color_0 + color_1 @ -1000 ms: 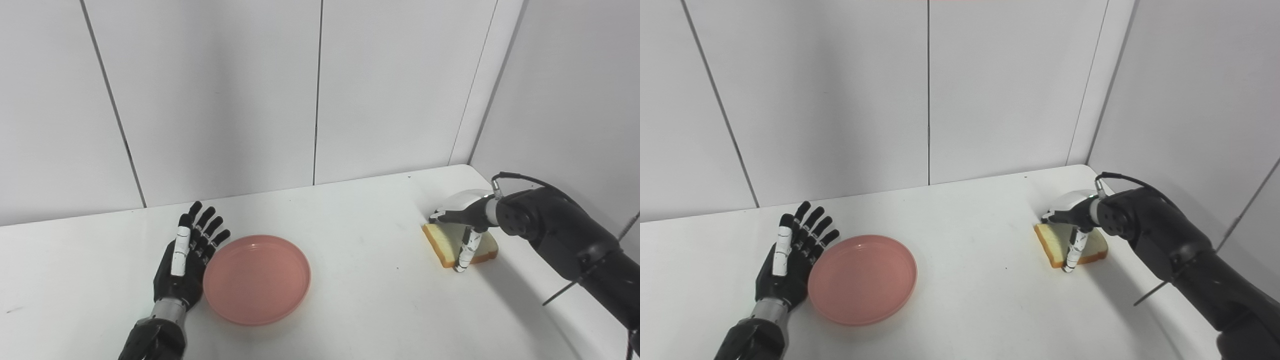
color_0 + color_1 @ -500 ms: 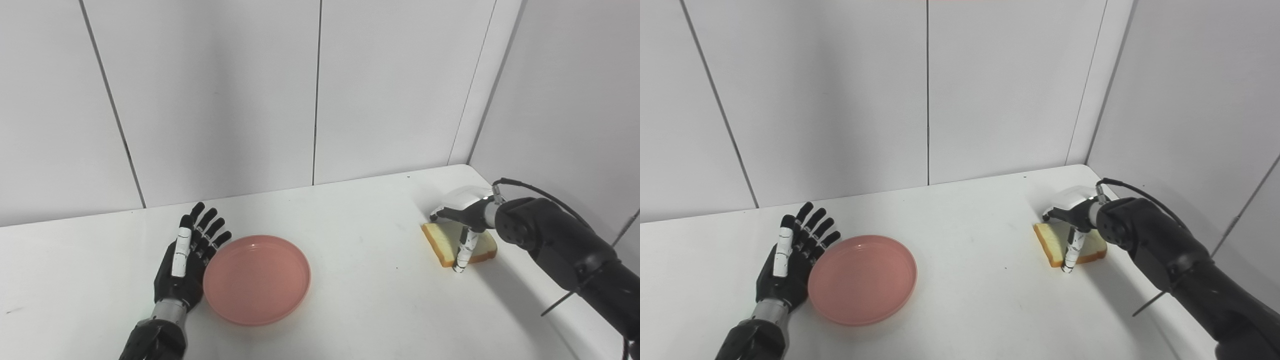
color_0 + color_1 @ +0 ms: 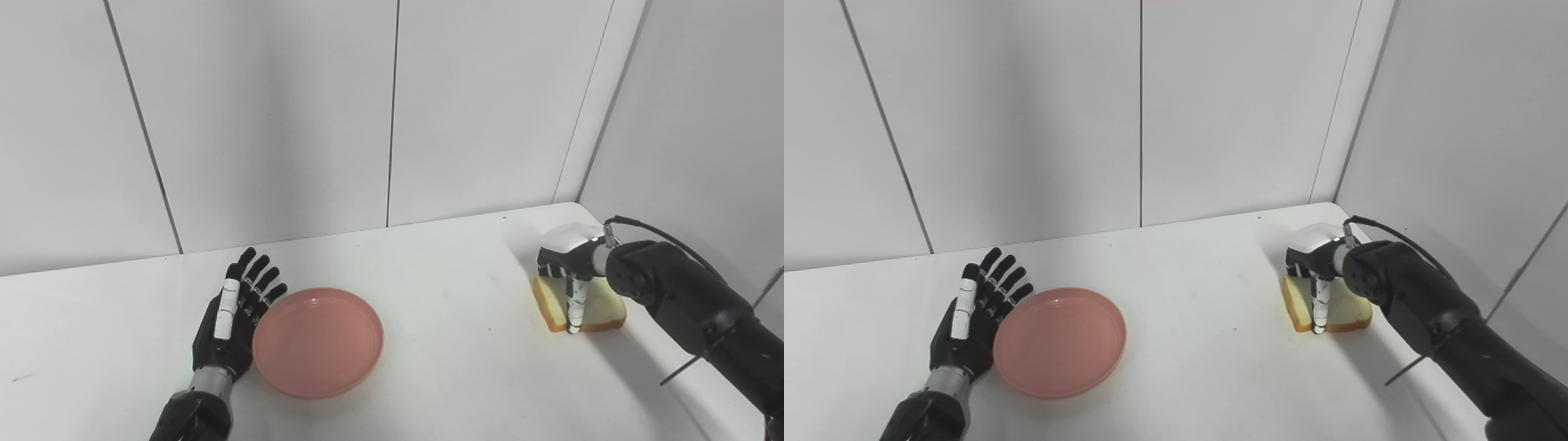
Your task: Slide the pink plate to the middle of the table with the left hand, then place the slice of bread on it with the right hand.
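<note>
The round pink plastic plate sat on the white tabletop, left of centre & toward the front edge, with nothing on it. The black left hand w/ a white strip along one finger stood on edge beside it, palm side toward the plate, fingers spread & pointing away toward the back wall. Its inner edge was right against the plate's left rim; contact looked likely but I couldn't be sure from either eye view. It held nothing, fingers apart.

The square slice of toast-coloured bread w/ a darker crust lay flat on the table at the far right, near the side wall & well apart from the plate. The right hand, black w/ a white back shell, was over the bread's left part, wrist coming in from the right on a thick black forearm. One black-and-white finger pointed straight down in front of the slice, its tip at the bread's front edge near the table. The other fingers were curled down behind, at the back of the slice. Bread wasn't lifted; whether the hand had actually closed on it I couldn't tell.

Plain white wall panels w/ dark seams stood behind the table & at the right.
</note>
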Available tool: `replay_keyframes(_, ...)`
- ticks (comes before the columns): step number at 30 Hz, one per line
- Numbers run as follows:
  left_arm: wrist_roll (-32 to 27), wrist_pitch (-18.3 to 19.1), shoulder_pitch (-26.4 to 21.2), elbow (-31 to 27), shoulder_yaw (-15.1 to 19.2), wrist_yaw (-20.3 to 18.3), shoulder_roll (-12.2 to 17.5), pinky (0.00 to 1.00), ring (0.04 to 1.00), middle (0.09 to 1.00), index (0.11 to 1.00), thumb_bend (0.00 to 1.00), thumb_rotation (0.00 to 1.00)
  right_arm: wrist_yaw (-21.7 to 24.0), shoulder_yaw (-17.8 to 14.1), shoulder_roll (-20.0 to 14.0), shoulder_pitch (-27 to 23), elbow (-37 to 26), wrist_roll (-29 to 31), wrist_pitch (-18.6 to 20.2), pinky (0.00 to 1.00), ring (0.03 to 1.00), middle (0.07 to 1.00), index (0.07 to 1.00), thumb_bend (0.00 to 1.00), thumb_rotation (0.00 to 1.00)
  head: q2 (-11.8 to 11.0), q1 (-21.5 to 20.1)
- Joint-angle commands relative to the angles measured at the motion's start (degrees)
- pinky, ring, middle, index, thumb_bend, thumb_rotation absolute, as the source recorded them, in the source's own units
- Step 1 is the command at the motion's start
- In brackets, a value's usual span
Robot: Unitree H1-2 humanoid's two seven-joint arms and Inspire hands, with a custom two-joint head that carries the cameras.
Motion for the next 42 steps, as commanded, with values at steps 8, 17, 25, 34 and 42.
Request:
replay_keyframes(8,-0.80,0.56,3.64,1.85,0.41,-0.41,-0.52,0.81,0.900,0.929,0.912,0.86,0.67,0.87,1.23,-1.37,0.65,-0.07,-0.81,-2.71,0.32,0.397,0.461,0.512,0.52,0.00,0.10,0.02)
replay_keyframes(17,-0.67,1.04,4.02,0.85,0.27,-0.09,-0.75,0.81,0.897,0.926,0.917,0.86,0.67,0.62,-1.14,-2.09,-0.68,-3.46,0.99,-2.83,0.28,0.351,0.452,0.508,0.53,0.00,0.18,0.14)
replay_keyframes(25,0.00,0.35,3.75,1.90,-0.06,0.13,-0.88,0.79,0.890,0.924,0.918,0.88,0.68,7.06,-2.66,-2.64,-6.62,-9.46,3.00,-3.65,0.42,0.491,0.515,0.469,0.52,0.00,0.57,1.07)
replay_keyframes(34,0.36,-0.28,3.55,2.43,-0.54,0.69,-1.53,0.78,0.884,0.921,0.921,0.89,0.67,11.52,-2.60,-0.04,-12.70,-14.97,4.00,-4.18,0.39,0.458,0.486,0.493,0.53,0.00,0.83,3.53)
replay_keyframes(42,0.74,-1.33,2.99,4.24,-0.96,1.41,-1.96,0.77,0.884,0.919,0.926,0.93,0.68,14.32,-2.18,3.83,-16.11,-18.53,3.84,-3.23,0.33,0.391,0.435,0.524,0.52,0.00,0.84,6.48)
